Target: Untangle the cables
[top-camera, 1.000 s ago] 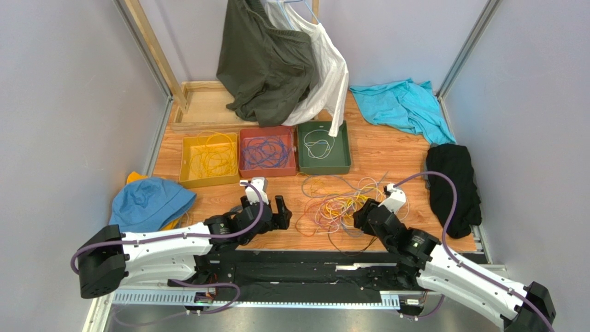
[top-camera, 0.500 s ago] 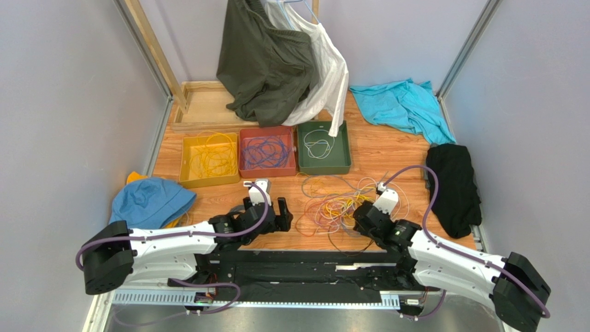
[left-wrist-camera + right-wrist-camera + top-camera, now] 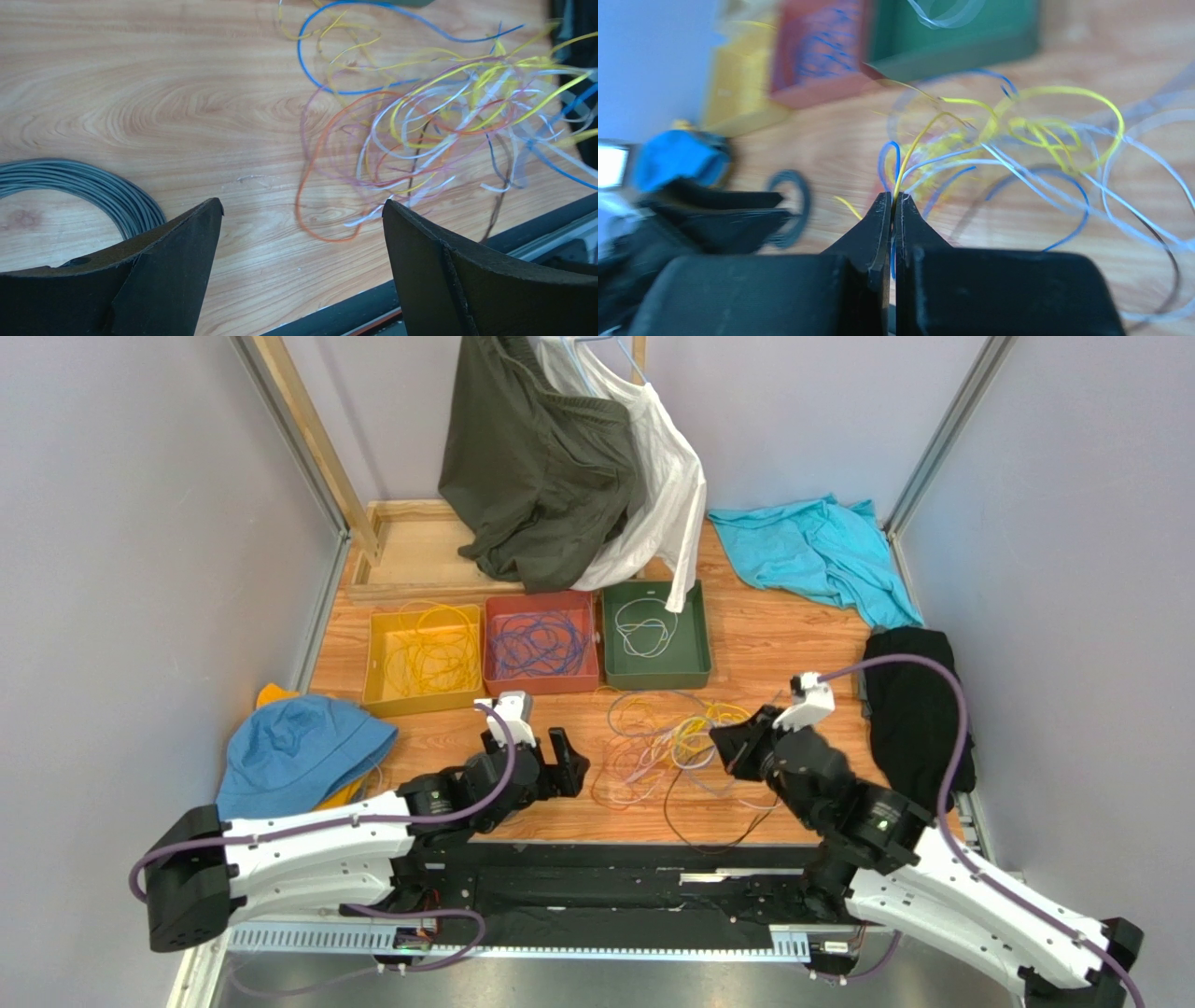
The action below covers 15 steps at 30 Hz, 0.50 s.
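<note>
The tangled cables (image 3: 666, 749) lie on the wooden table between the two arms as thin looping strands of yellow, white, blue, orange and dark grey. My right gripper (image 3: 720, 741) is at the tangle's right edge. In the right wrist view its jaws (image 3: 893, 199) are pressed together on a yellow cable (image 3: 917, 143), which rises from the tips into the bundle. My left gripper (image 3: 553, 762) hovers left of the tangle, wide open with only bare wood between its fingers (image 3: 302, 204). An orange loop (image 3: 316, 203) lies just beyond them. A grey coiled cable (image 3: 91, 185) sits at its left.
Along the back stand a yellow tray (image 3: 421, 703), a red tray (image 3: 540, 686) and a green tray (image 3: 659, 676), each holding coiled wires. A blue hat (image 3: 302, 746) lies at the left, a black cloth (image 3: 919, 707) at the right, a turquoise cloth (image 3: 814, 546) behind it. Clothes (image 3: 561, 462) hang over the back.
My right gripper has shut on a yellow strand and pulled up and away from the near edge, dragging the tangle slightly. The left gripper stayed open and shifted a little.
</note>
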Each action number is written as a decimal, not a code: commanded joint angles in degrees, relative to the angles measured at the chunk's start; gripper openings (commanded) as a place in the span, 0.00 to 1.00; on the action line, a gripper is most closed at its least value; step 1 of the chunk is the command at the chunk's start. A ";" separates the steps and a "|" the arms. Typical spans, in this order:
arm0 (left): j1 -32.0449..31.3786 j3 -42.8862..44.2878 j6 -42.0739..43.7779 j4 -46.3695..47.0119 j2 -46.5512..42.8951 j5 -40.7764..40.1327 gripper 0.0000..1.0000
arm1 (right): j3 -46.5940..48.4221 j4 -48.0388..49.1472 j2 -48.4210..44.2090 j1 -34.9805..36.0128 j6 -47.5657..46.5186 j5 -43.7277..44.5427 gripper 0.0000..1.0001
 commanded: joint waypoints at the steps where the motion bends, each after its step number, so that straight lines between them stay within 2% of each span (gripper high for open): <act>1: -0.18 -0.24 1.73 -3.29 -6.84 -4.84 0.94 | 16.01 5.95 2.63 0.45 -10.69 -7.89 0.00; 5: -0.18 0.37 3.31 -8.05 -12.99 -8.27 0.94 | 27.89 5.77 11.32 2.81 -14.56 -17.29 0.00; 9: -0.09 1.08 3.75 -13.14 -20.54 -11.35 0.94 | 34.17 6.66 16.44 7.47 -17.64 -17.93 0.00; 15: -0.18 1.87 2.08 -21.85 -30.39 -16.45 0.93 | 26.98 9.90 18.21 8.36 -15.63 -16.52 0.00</act>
